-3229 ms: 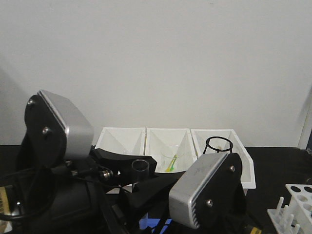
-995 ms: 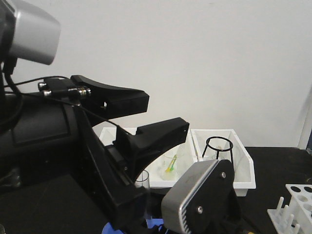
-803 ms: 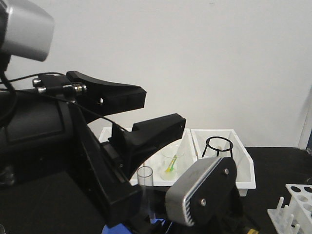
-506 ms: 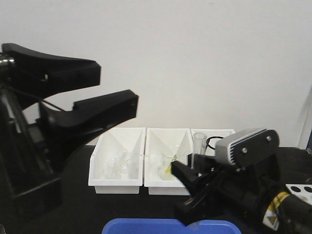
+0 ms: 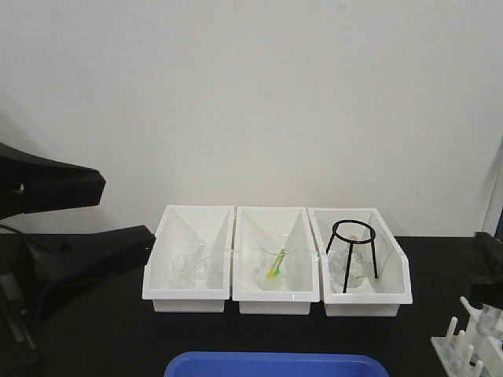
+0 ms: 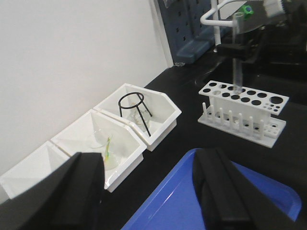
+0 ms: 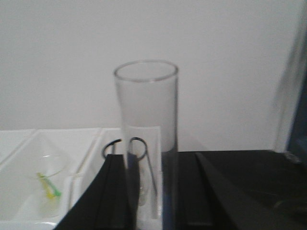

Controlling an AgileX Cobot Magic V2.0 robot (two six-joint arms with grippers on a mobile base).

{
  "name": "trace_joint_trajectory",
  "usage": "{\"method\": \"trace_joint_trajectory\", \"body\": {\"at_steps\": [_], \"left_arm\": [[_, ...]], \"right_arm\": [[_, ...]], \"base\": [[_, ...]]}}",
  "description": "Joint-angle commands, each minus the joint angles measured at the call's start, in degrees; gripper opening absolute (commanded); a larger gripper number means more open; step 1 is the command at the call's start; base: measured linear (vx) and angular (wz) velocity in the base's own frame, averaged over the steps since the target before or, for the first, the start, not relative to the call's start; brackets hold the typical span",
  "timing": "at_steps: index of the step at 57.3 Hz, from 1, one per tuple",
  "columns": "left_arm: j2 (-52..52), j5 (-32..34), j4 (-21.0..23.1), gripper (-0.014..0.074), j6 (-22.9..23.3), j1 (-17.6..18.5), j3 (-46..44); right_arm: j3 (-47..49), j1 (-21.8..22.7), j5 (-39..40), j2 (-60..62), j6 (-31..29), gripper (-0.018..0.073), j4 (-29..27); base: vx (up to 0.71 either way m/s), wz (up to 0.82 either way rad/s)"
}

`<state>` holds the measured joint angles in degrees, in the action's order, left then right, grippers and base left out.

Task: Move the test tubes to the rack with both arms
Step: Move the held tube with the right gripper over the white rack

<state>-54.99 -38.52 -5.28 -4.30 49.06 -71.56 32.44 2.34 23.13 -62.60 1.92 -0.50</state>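
Observation:
My right gripper [image 7: 158,201] is shut on a clear glass test tube [image 7: 146,139] and holds it upright. In the left wrist view the right gripper [image 6: 238,48] holds the test tube [image 6: 236,72] straight above the white rack [image 6: 244,108], its lower end at a hole near the middle of the rack's back row. My left gripper [image 6: 151,191] is open and empty, high, to the left of the blue tray [image 6: 177,206]. In the front view the left gripper's fingers [image 5: 71,188] show at the left. The rack's corner [image 5: 471,345] sits at the bottom right, under a dark part of the right arm [image 5: 491,271].
Three white open bins [image 5: 275,298] stand in a row at the back, with glass beakers [image 5: 189,267], a yellow-green item [image 5: 275,267] and a black wire tripod [image 5: 354,251]. The blue tray's rim [image 5: 275,361] lies at the front. Dark equipment stands behind the rack in the left wrist view.
The right arm has swung right with the test tube, from over the blue tray to above the rack. The left gripper has let the tube go and pulled back left, open.

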Motion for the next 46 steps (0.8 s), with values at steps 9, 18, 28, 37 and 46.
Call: {"method": "trace_joint_trajectory", "body": {"at_steps": [9,18,28,37,46], "left_arm": [[0.5,2.7,-7.1,0.0498,8.1,0.0,-1.6],[0.5,-0.1,-8.7,0.0498,8.1,0.0,-1.6],[0.5,-1.7,-8.7,0.0498,8.1,0.0,-1.6],[0.5,-1.7,-8.8,0.0498,8.1,0.0,-1.6],[0.5,-2.0,-8.8,0.0498,8.1,0.0,-1.6]], "right_arm": [[-0.8,9.6,8.9,1.4,0.1,-0.0006,0.5],[-0.6,11.9,8.5,0.8,0.1,-0.0006,1.1],[-0.6,11.9,11.6,-3.5,1.0,-0.0006,4.9],[-0.6,11.9,17.1,-8.4,2.0,-0.0006,6.6],[-0.6,11.9,18.3,-10.8,5.8,-0.0006,8.6]], "base": [[0.0,0.0],[0.0,0.0],[0.0,0.0],[0.0,0.0],[0.0,0.0]]}}
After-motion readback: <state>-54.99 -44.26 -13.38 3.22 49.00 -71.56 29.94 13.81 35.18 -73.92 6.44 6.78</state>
